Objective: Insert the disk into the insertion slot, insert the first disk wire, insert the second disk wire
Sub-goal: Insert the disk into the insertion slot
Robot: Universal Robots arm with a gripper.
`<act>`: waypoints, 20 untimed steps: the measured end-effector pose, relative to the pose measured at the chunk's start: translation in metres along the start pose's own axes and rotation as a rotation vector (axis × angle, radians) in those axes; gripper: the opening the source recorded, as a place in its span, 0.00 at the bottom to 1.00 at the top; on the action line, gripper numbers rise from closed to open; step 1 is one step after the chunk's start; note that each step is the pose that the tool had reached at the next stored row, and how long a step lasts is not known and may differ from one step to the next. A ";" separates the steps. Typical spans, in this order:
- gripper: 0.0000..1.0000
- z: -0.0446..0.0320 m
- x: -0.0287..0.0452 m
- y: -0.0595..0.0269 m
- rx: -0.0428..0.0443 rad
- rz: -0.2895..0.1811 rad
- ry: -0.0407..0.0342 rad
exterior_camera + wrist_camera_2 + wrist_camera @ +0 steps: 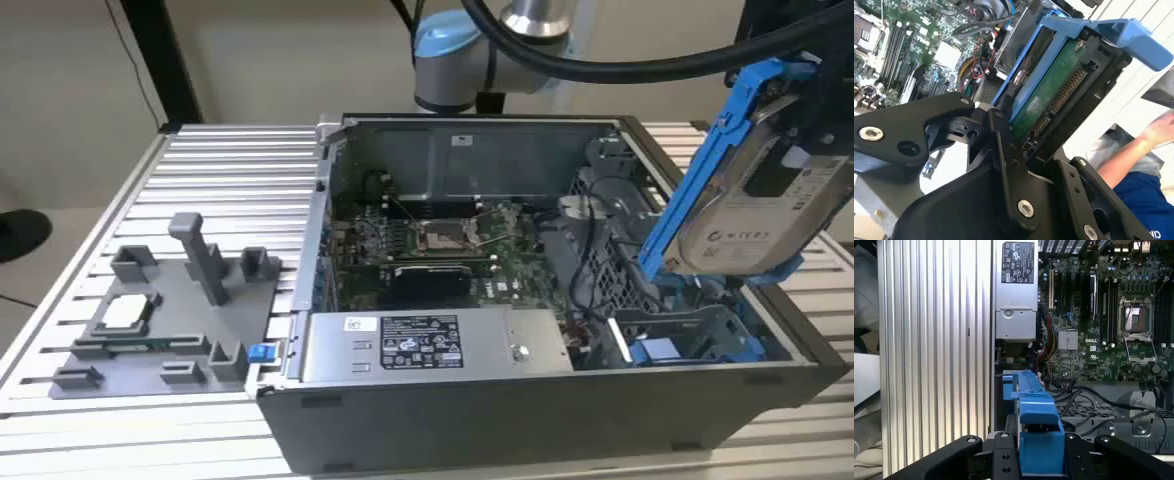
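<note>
— Disk point(761, 225), where is it relative to the computer case point(534, 400)?
— Held tilted on edge above the case, over the insertion slot point(687, 325), not yet in it.
— And the gripper point(1041, 460)?
— Clamped on it in both wrist views, black fingers point(1004, 457) pressing both sides of its blue carrier frame point(1134, 42).

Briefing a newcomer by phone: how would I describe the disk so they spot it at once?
Find the open computer case on the slatted table. Above its end at the exterior view's right, the gripper holds the disk: a flat silver slab in a bright blue frame, unlike the grey power-supply box inside.
</note>
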State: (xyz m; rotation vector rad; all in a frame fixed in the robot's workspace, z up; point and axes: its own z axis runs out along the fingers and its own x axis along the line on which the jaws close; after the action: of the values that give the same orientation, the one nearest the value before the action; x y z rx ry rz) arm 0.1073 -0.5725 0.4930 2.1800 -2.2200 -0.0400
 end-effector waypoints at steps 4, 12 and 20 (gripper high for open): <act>0.00 0.0000 0.0000 0.0000 0.0000 0.000 0.0000; 0.00 -0.0004 0.0001 0.0000 0.0000 0.000 0.0000; 0.00 0.0083 0.0063 -0.0009 -0.0001 0.000 -0.0038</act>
State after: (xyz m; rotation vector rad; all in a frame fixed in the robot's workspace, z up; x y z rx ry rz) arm 0.1077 -0.5788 0.4847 2.1819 -2.2218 -0.0443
